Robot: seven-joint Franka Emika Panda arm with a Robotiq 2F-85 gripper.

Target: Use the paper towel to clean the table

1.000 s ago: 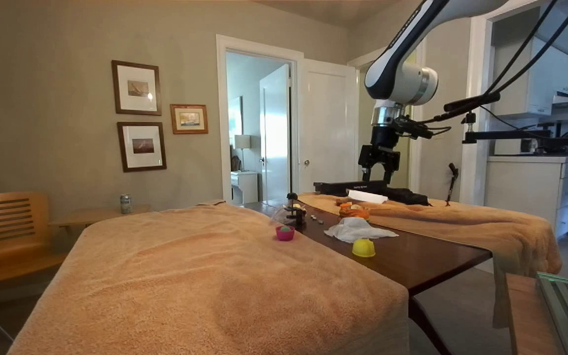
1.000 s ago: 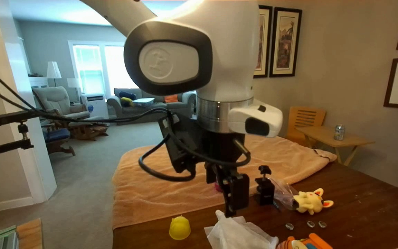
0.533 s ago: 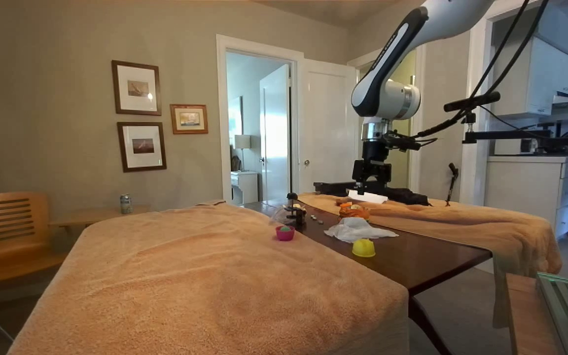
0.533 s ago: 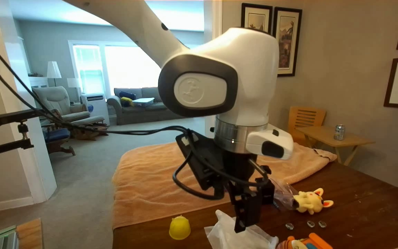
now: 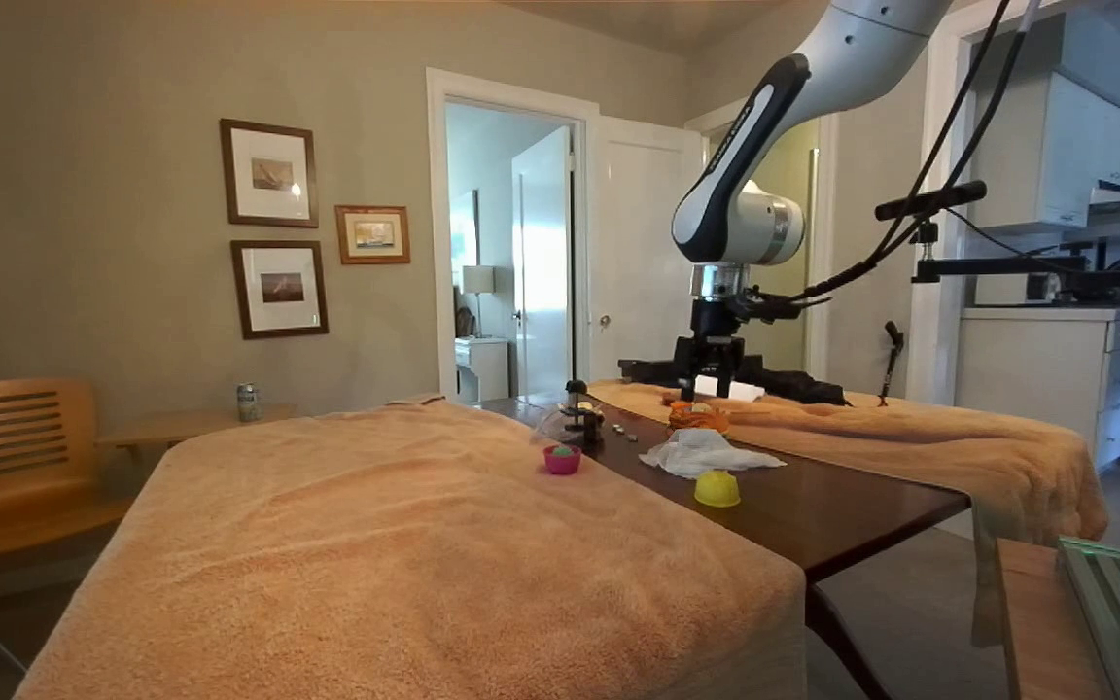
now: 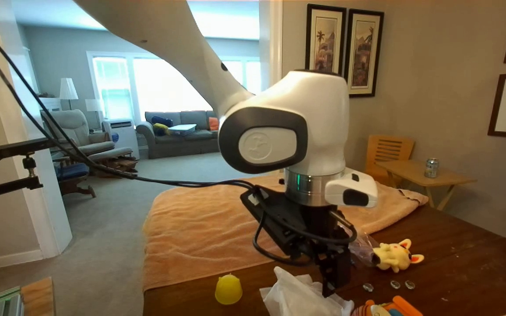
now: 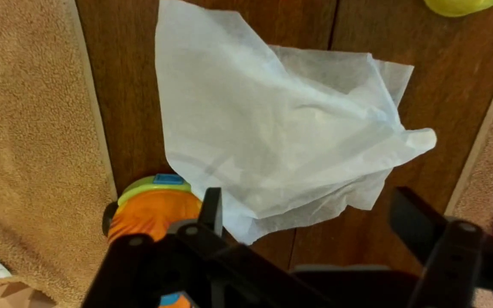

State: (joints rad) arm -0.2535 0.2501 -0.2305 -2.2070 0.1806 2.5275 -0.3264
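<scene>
The paper towel [image 7: 272, 137] is a white rumpled sheet lying on the dark brown table [image 7: 452, 94]. The towel also shows in both exterior views [image 5: 701, 453] [image 6: 294, 296], with the table around it [image 5: 852, 515] [image 6: 468, 272]. My gripper [image 7: 310, 209] is open, its fingers wide apart, with nothing held. In the wrist view the left fingertip overlaps the towel's lower left corner, and the right fingertip is over bare wood. In both exterior views the gripper [image 5: 702, 393] [image 6: 332, 285] points down above the table near the towel. I cannot tell any contact.
An orange toy [image 7: 156, 209] lies beside the towel. A yellow cup [image 6: 229, 289], a pink cup [image 5: 562, 461], a black clamp [image 5: 579, 420], a plush toy [image 6: 395, 256] and small glass pebbles [image 6: 395, 284] are around. Tan cloth [image 5: 424, 544] covers surfaces on both sides.
My gripper has moved down toward the table, leftward in an exterior view and rightward in an exterior view, ending lower and nearer the towel. The towel and other objects have not moved.
</scene>
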